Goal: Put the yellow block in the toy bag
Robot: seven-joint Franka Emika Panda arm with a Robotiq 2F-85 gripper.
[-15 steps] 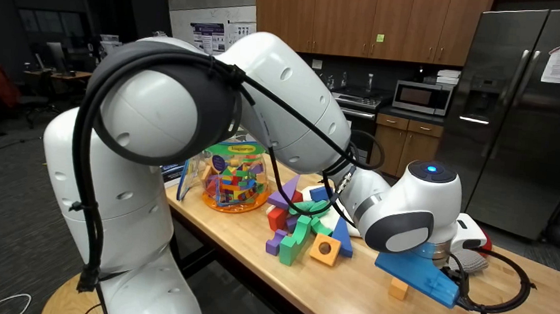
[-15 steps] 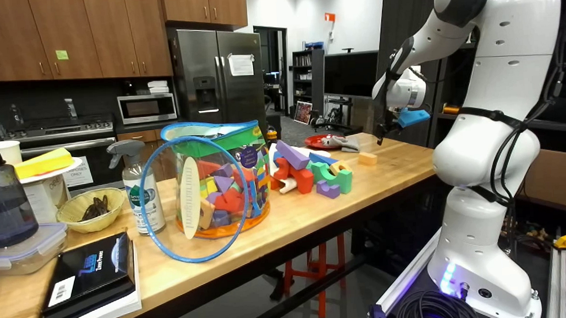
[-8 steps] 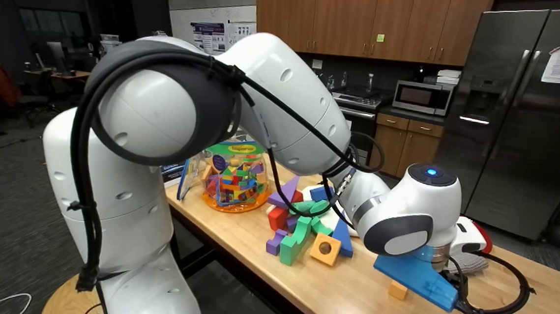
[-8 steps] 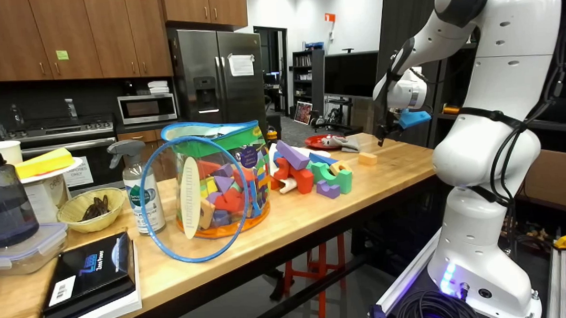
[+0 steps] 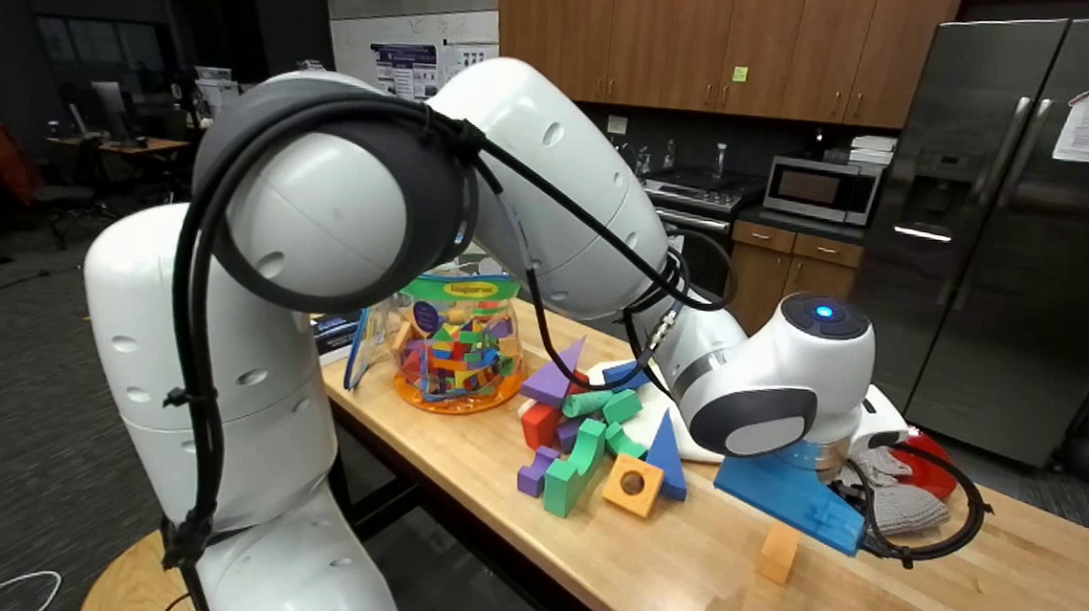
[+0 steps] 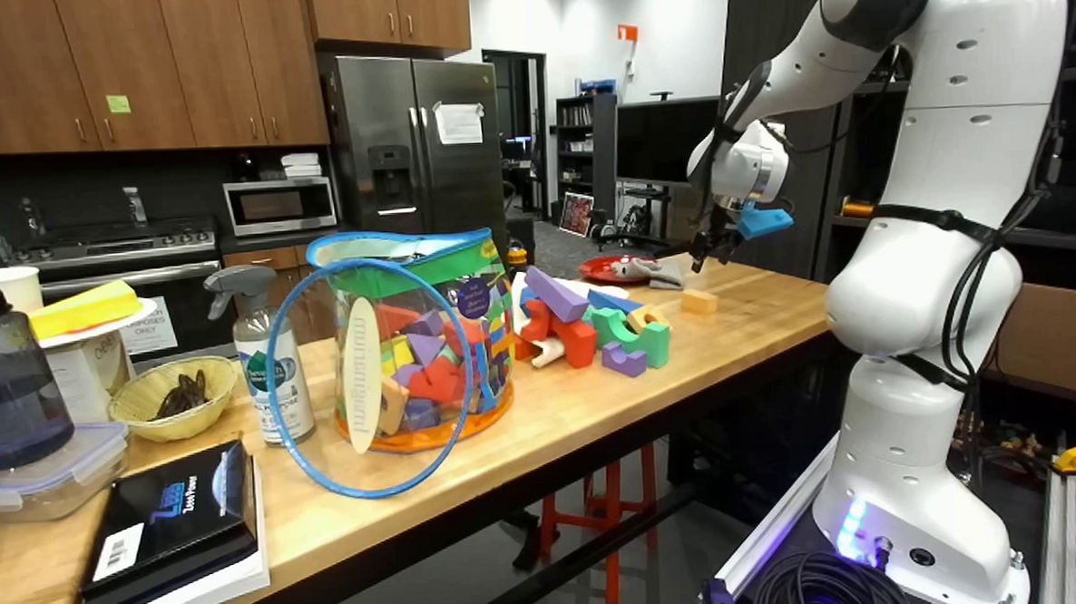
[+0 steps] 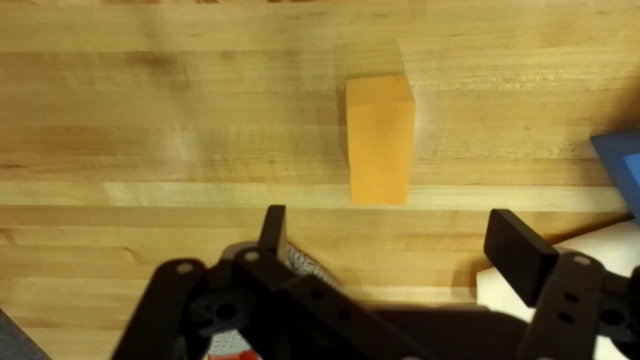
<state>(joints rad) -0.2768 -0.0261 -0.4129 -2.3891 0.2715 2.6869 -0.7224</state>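
Note:
The yellow block (image 5: pixel 777 555) is a small orange-yellow block lying on the wooden table, apart from the block pile. It also shows in an exterior view (image 6: pixel 699 301) and in the wrist view (image 7: pixel 381 145). My gripper (image 7: pixel 387 214) is open and empty. Its fingers stand wide apart, and the block lies beyond the fingertips, between them sideways. In an exterior view the gripper (image 6: pixel 710 256) hangs above the table near the block. The toy bag (image 6: pixel 464 282) is clear with a green band and orange base, full of coloured blocks. It also shows in an exterior view (image 5: pixel 474 290), and its blue-rimmed lid hangs open.
A pile of loose blocks, with a green block (image 5: pixel 571 480) and an orange block with a hole (image 5: pixel 633 485), lies between bag and yellow block. A red bowl (image 5: pixel 928 467) with grey cloth stands behind the gripper. A spray bottle (image 6: pixel 269 377) stands beside the bag.
Over the last half second the arm has swung toward the block pile side and risen slightly. More of the yellow block and the red bowl now shows. The block and bag have not moved.

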